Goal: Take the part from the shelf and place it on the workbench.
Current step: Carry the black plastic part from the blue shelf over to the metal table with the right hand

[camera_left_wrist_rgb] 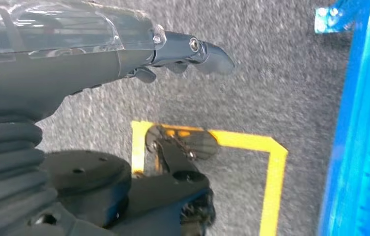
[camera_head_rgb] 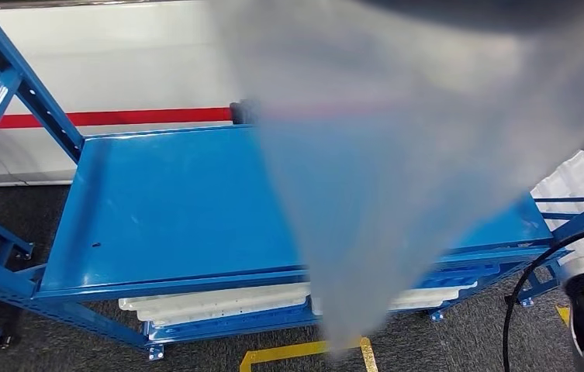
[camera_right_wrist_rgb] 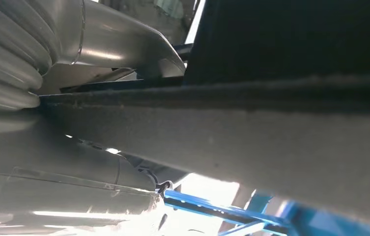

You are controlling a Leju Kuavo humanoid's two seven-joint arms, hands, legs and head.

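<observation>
The part [camera_head_rgb: 366,232] fills the middle of the head view as a large, blurred grey shape, widest near the camera and tapering down toward the floor, hanging in front of the blue shelf [camera_head_rgb: 172,209]. It is too close to the lens for any outline or surface detail to be read. The shelf's top deck lies bare behind it, white trays [camera_head_rgb: 219,304] sit on the level below, and yellow floor tape [camera_head_rgb: 288,353] runs beneath.

In the left wrist view, the left hand [camera_left_wrist_rgb: 173,59] hangs over grey carpet and the yellow tape, with the blue shelf frame at the far edge. Its fingers are open and nearly straight, and nothing sits in them.

In the right wrist view, a long grey slab with a dark, fuzzy edge, likely the same part [camera_right_wrist_rgb: 251,128], runs across the picture right against the right hand [camera_right_wrist_rgb: 50,147]. The fingers show on either side of it: the part appears carried by this hand.

My judgement is that the pick from the shelf is done and the carry is in hand. The next move calls for turning away from the shelf toward the workbench, keeping the long part clear of the frame.
</observation>
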